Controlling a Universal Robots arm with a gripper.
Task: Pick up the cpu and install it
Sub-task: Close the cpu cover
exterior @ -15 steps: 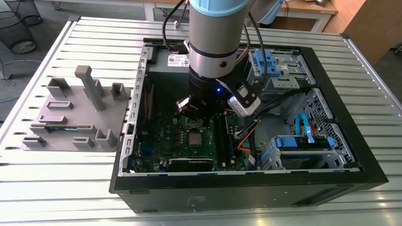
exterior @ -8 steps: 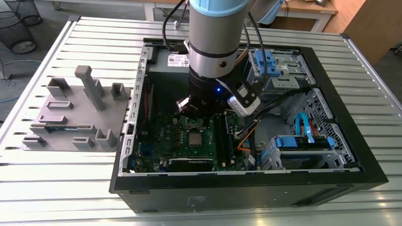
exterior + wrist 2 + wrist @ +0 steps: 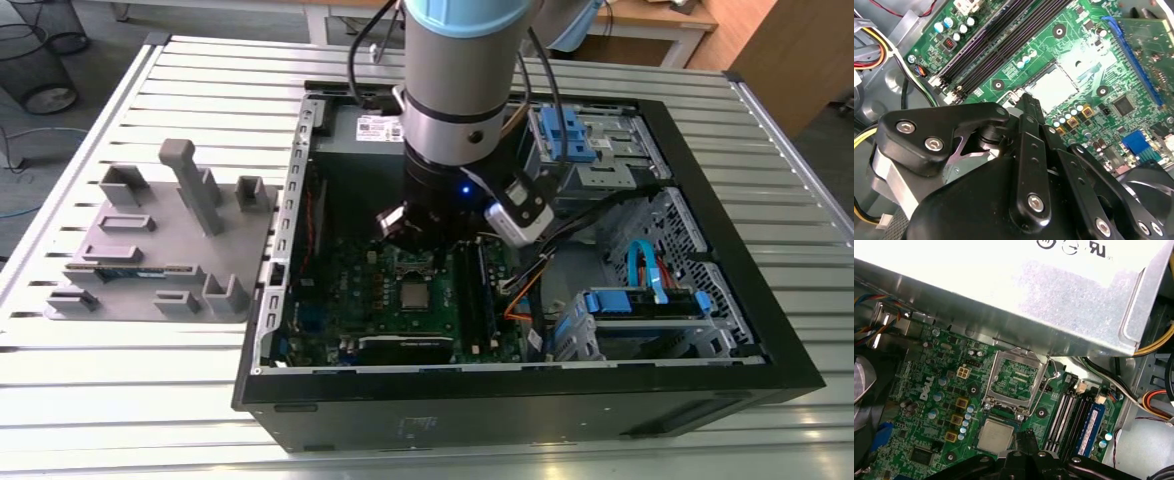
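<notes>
Although the power supply box (image 3: 1054, 300) carries a white label (image 3: 979, 255), its print is cut off in the first wrist view. Computer case (image 3: 534, 410) holds the motherboard (image 3: 929, 405). The cpu (image 3: 995, 435) lies seated flat mid-board, with the retention frame (image 3: 1013, 375) hinged up beside it. Gripper (image 3: 1026, 436): fingers drawn together, gripping nothing, just beside the cpu's edge; contact not discernible. In the second wrist view the cpu top glares white.

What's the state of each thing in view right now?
socket: load plate flipped up.
cpu: lying in the socket, uncovered.
gripper: jaws shut, empty, beside the cpu.
memory stick: seated in its slot.
computer case: lying flat, side open.
</notes>
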